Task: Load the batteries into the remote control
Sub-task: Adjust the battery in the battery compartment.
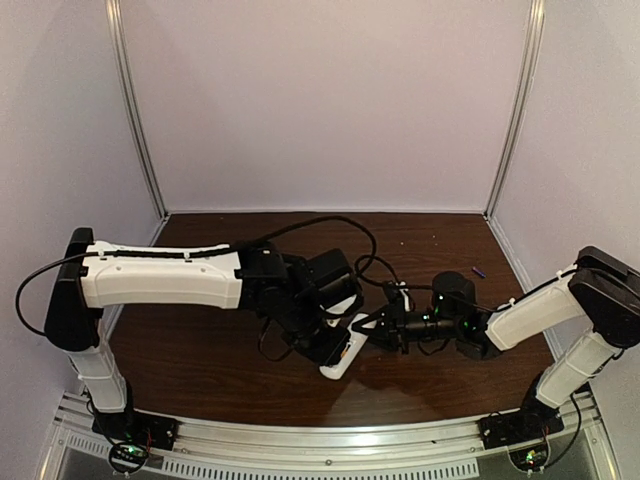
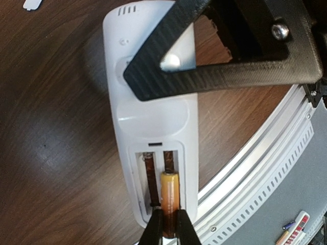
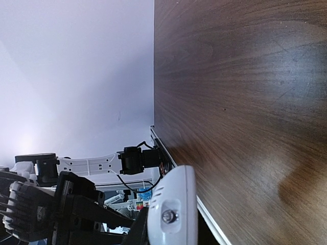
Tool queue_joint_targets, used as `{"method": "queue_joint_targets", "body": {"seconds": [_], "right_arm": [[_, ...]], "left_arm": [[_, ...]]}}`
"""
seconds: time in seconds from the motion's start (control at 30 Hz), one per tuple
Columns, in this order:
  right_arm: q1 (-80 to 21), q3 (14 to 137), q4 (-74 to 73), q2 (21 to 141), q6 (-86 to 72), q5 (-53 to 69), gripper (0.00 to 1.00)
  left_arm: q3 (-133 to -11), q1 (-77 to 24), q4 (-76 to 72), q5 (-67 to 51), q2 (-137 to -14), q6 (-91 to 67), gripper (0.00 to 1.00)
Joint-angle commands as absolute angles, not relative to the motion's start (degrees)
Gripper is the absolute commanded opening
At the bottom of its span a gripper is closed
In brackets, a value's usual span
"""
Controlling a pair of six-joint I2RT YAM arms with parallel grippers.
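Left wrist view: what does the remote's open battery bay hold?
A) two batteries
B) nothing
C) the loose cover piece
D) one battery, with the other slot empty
D: a single orange battery lies in one slot of the remote control; the slot beside it is bare.

Lit softly and evenly from above, with pale walls (image 1: 320,100) tinted lilac. Shows a broad sheen on the dark table (image 1: 200,350) and a white glare streak along the metal rail (image 1: 330,440). Overexposes the white remote control (image 2: 153,112) in the left wrist view (dim shadow beside it). Blurs the nearest parts in the right wrist view.
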State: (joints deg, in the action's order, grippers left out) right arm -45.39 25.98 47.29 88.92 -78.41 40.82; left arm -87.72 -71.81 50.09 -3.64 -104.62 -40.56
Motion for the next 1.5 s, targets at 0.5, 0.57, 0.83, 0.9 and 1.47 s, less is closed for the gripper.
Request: {"method": "queue_joint_targets", "body": {"seconds": [0.5, 0.57, 0.83, 0.9, 1.47], "right_arm": [[-45.02, 25.39, 53.79, 88.59, -80.68, 40.06, 0.00], [-45.00, 25.53, 53.67, 88.52, -80.69, 40.21, 0.00], [-45.09, 25.90, 53.22, 88.74, -80.64, 40.25, 0.00], [-45.09, 25.88, 53.09, 88.73, -80.58, 40.34, 0.00], [-45.01, 25.56, 52.69, 89.12, -80.55, 40.88, 0.00]], "left_arm": [[-88.88, -71.51, 51.26, 2.13, -105.33, -47.79, 0.00], [-89.16, -71.33, 51.07, 2.28, -105.50, -47.82, 0.00], [-90.31, -70.63, 50.71, 2.29, -106.65, -48.39, 0.00], [-90.35, -70.60, 50.67, 2.37, -106.74, -48.46, 0.00], [-89.82, -70.39, 51.42, 4.91, -103.97, -47.04, 0.27]]}}
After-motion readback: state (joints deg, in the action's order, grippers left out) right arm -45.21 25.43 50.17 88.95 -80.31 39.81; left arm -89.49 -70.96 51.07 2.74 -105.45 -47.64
